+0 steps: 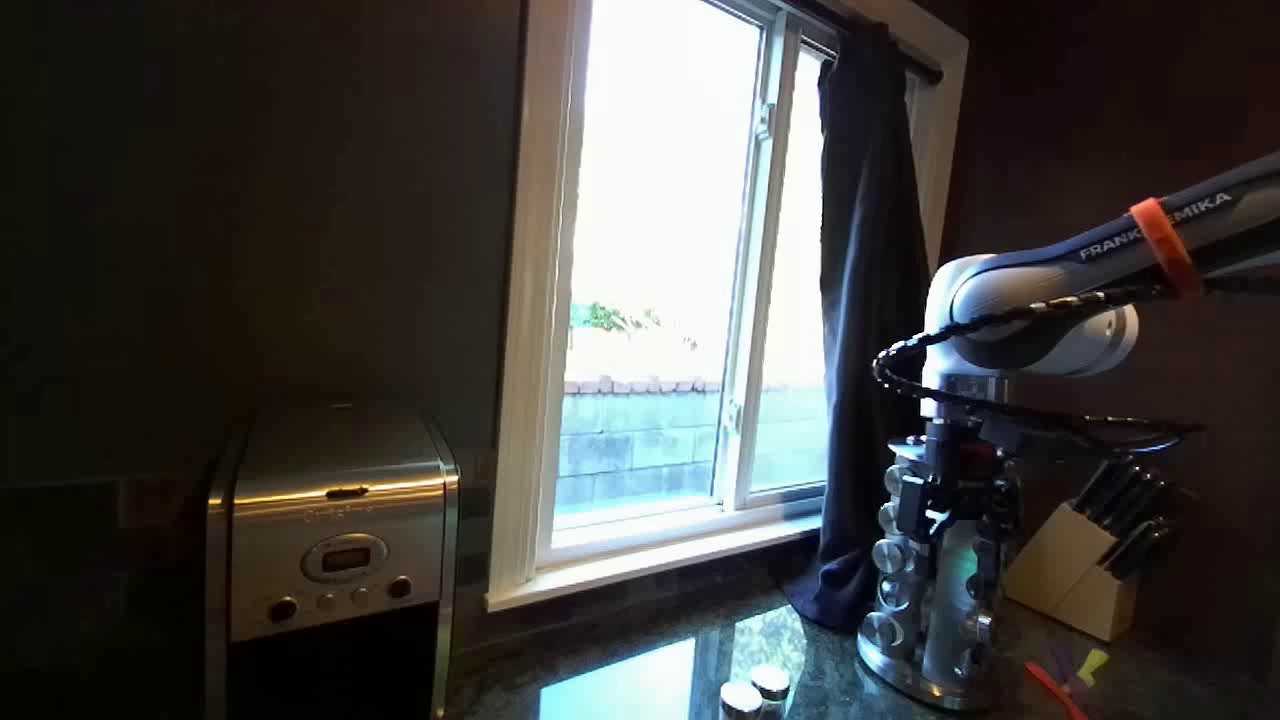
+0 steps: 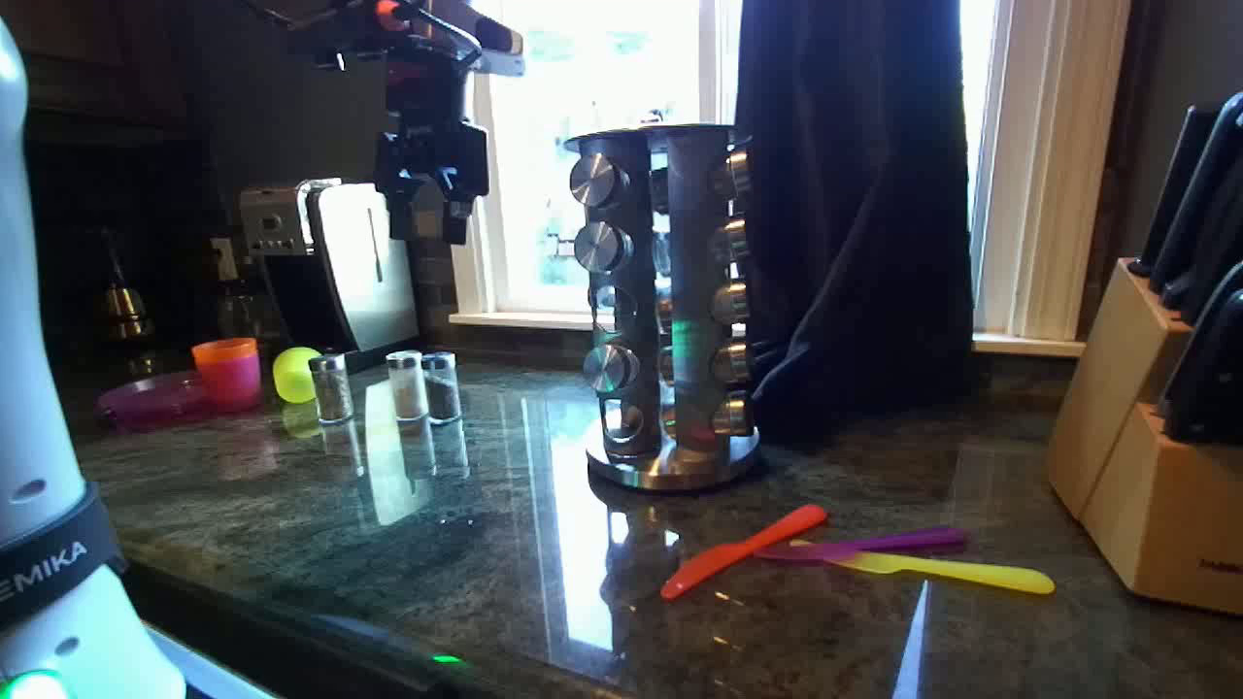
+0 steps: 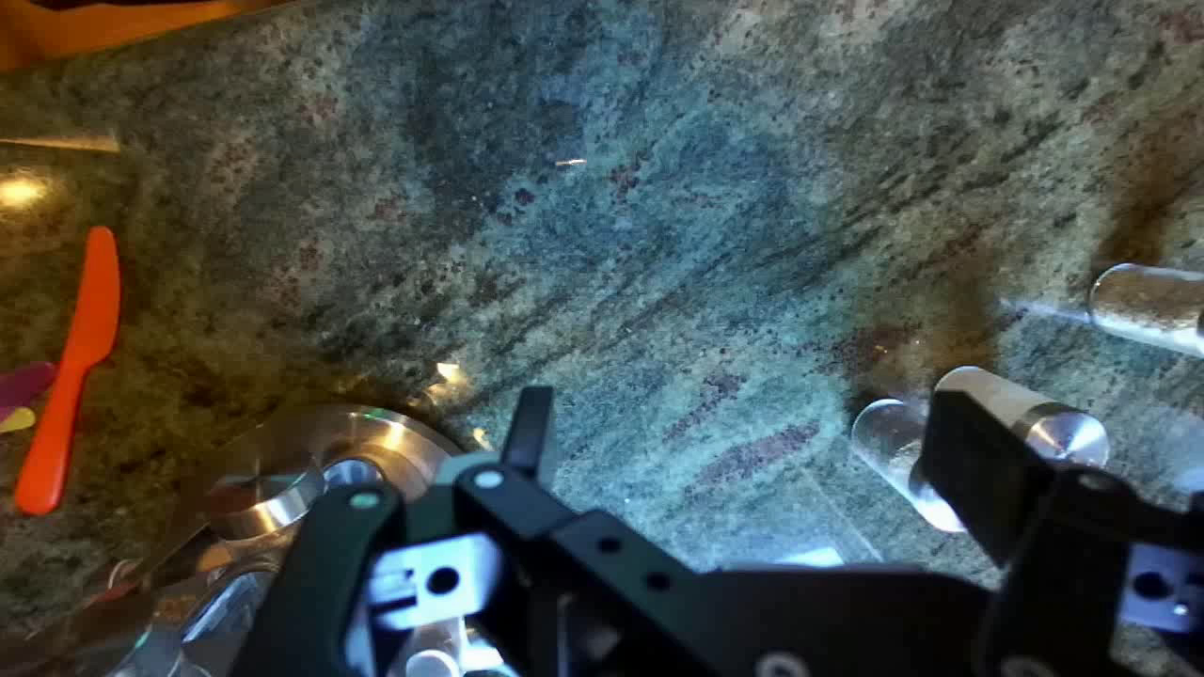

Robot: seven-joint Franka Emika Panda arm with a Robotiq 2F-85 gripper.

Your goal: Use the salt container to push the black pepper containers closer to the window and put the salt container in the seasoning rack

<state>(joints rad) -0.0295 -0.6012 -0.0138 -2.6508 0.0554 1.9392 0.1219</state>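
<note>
My gripper (image 3: pixel 752 451) is open and empty above the counter; its spread fingers also show in an exterior view (image 2: pixel 425 218). A shaker with pale contents, seemingly the salt container (image 2: pixel 407 386), stands upright beside a dark pepper container (image 2: pixel 443 388). Another pepper container (image 2: pixel 333 390) stands a little apart to the left. In the wrist view the salt container (image 3: pixel 988 395) and the near pepper container (image 3: pixel 884 447) are partly behind the right finger. The seasoning rack (image 2: pixel 670 291) stands beside my gripper, with some holes without jars. The window (image 1: pixel 650 450) is behind.
A silver appliance (image 1: pixel 340 520) stands left of the window. A dark curtain (image 2: pixel 855 243) hangs behind the rack. A knife block (image 2: pixel 1107 417) is at right. Plastic knives (image 2: pixel 743 551) lie in front of the rack. A cup (image 2: pixel 231 374) and a purple plate (image 2: pixel 146 400) are at left.
</note>
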